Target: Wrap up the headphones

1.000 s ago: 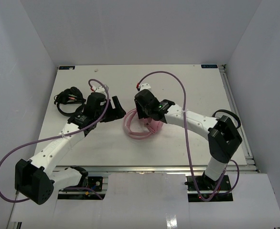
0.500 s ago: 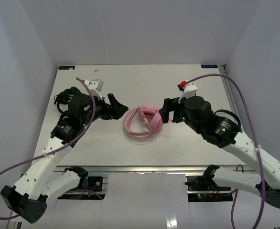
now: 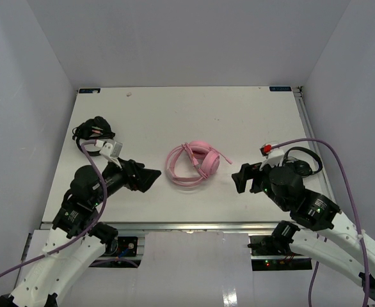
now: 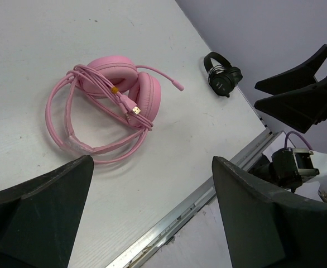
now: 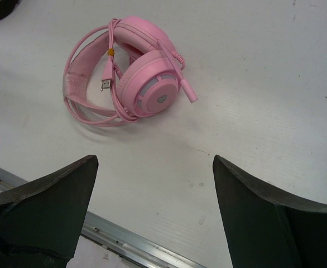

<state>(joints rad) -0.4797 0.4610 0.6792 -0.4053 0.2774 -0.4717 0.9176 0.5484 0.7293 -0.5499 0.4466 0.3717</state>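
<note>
The pink headphones [image 3: 194, 163] lie in the middle of the white table [image 3: 239, 121], ear cups together, the thin pink cable coiled round the headband. They also show in the left wrist view [image 4: 119, 89] and the right wrist view [image 5: 141, 78], where the cable's plug [image 5: 105, 84] rests on the coil. My left gripper [image 3: 150, 177] is open and empty, to the left of the headphones and apart from them. My right gripper [image 3: 237, 179] is open and empty, to their right and apart from them.
A black headset [image 3: 91, 131] lies at the table's left side. Another black headset [image 3: 301, 158] lies at the right, also in the left wrist view [image 4: 222, 75]. The table's metal front rail [image 3: 187, 226] runs along its near edge.
Both arms have pulled back from the headphones toward the table's near edge and out to their sides. The headphones stay in the middle with the cable coiled on them.
</note>
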